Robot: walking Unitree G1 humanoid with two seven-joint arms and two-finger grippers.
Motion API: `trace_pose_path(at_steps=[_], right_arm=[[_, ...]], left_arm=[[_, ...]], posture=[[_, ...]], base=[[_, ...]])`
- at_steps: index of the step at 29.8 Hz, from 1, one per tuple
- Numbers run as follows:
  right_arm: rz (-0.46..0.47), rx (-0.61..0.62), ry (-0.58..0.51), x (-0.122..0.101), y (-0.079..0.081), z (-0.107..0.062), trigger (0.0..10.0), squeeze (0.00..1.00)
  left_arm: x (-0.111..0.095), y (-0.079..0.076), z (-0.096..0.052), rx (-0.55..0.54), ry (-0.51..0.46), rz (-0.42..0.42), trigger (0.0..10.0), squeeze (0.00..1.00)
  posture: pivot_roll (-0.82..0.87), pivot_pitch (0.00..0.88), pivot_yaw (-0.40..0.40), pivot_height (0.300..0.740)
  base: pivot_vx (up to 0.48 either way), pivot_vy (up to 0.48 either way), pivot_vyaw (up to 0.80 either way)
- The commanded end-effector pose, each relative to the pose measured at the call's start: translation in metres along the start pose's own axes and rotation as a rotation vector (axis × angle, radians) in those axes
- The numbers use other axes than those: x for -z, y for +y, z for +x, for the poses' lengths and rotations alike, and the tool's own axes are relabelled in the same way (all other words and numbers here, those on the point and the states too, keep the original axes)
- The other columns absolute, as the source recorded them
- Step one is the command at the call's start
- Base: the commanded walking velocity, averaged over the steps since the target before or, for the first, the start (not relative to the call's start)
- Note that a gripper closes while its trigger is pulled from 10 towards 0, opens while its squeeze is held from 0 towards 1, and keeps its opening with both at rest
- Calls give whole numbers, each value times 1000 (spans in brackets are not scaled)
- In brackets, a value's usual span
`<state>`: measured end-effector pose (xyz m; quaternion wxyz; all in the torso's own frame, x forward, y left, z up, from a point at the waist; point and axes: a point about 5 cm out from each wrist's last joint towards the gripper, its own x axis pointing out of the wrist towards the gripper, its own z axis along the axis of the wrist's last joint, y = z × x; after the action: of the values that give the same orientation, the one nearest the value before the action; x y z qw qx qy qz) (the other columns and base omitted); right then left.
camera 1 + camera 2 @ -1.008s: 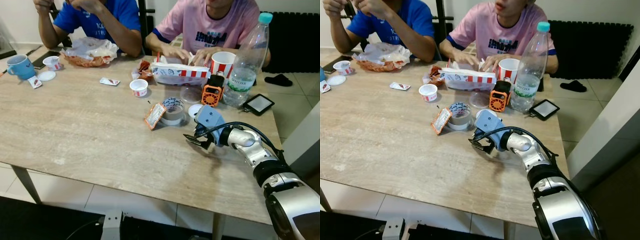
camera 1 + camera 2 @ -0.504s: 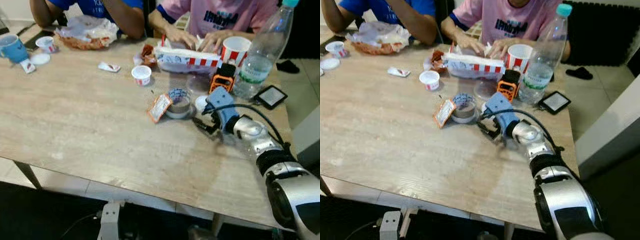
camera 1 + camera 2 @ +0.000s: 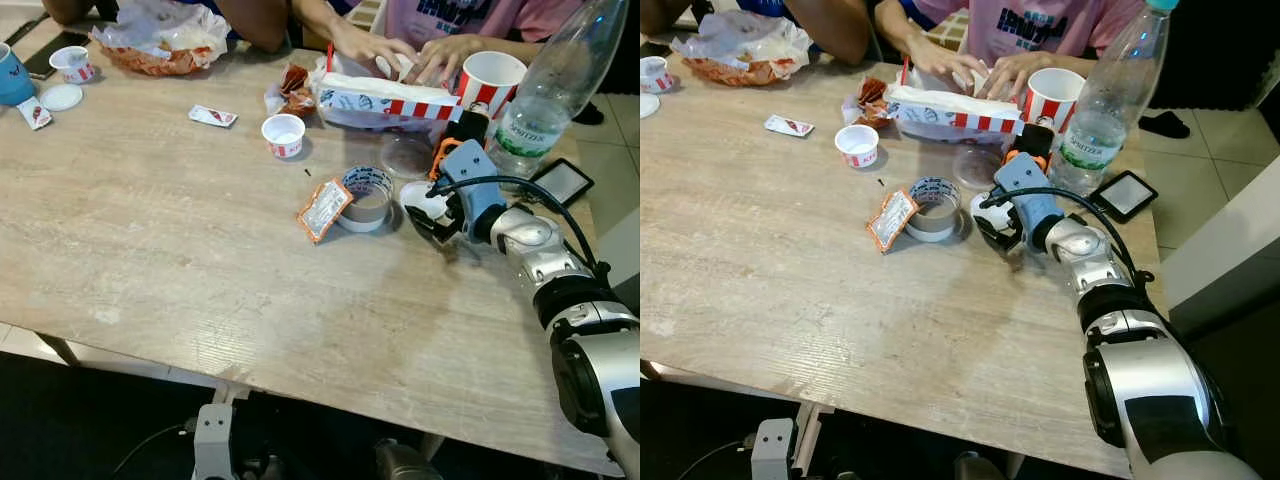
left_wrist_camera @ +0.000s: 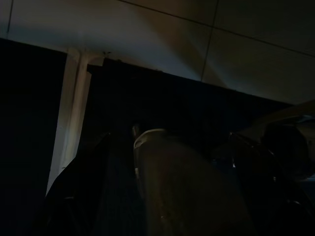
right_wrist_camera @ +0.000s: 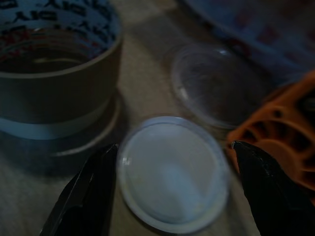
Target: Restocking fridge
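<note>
The right gripper (image 5: pixel 170 191) is held low over the table (image 3: pixel 180 260), fingers (image 5: pixel 88 196) spread wide apart. A white lid (image 5: pixel 172 172) is framed squarely between them, lying flat beside the tape roll (image 3: pixel 367 197) and a clear lid (image 5: pixel 216 83). The left arm's view is dark; its fingers cannot be judged.

Right arm (image 3: pixel 560 300): silver, rounded segments, black ring joints between them. Wrist housing: light blue block. Cable: one black lead arching from blue block to forearm. Right tool (image 5: pixel 172 182): two long black fingers (image 5: pixel 88 196), tapered, matte. Left arm: dark, details indistinct.
</note>
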<state>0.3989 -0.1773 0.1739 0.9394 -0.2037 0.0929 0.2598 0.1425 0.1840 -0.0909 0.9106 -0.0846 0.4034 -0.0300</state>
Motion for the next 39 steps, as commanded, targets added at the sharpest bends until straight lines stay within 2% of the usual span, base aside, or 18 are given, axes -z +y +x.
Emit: trace_pose_path(at_steps=[1,6,13,21,24,27,28,29,32,34,39], right_arm=[[53,-34,27,11,7,0,10000,0],[92,-54,30,13,8,0,10000,0],[86,-32,85,19,7,-1,10000,0],[132,-27,104,21,9,0,10000,0],[201,-29,12,12,6,1,10000,0],[367,-100,-214,-11,0,-3,10000,0],[367,-100,-214,-11,0,-3,10000,0],[415,-135,-289,-15,-3,-6,10000,0],[426,-157,-311,-14,-3,-8,10000,0],[404,-183,-298,0,-3,-15,10000,0],[411,-190,-286,15,-6,-25,10000,0]], left_arm=[[88,-2,-40,-21,332,-85,10000,0],[86,-1,-39,-18,328,-77,10000,0],[83,0,-37,-19,324,-72,10000,0],[77,0,-33,-18,312,-61,10000,0],[70,5,-30,-45,292,-22,10000,0],[55,21,-27,-138,242,-6,10000,0],[55,21,-27,-138,242,-6,10000,0],[46,30,-25,-184,210,-4,10000,0],[41,35,-24,-206,192,-5,10000,0],[34,39,-23,-202,169,1,10000,0],[39,43,-27,-213,187,-4,10000,0]], posture=[[-25,303,-58,740],[-24,295,-55,740],[-24,283,-51,740],[-19,269,-45,740],[-20,247,-40,740],[-16,220,-35,740],[-16,220,-35,740],[-12,211,-31,740],[-9,207,-31,740],[-4,202,-27,740],[-15,192,-16,740]], base=[[0,0,0],[0,0,0],[0,0,0],[0,0,0],[0,0,0],[0,0,0],[0,0,0],[0,0,0],[0,0,0],[0,0,0],[0,0,0]])
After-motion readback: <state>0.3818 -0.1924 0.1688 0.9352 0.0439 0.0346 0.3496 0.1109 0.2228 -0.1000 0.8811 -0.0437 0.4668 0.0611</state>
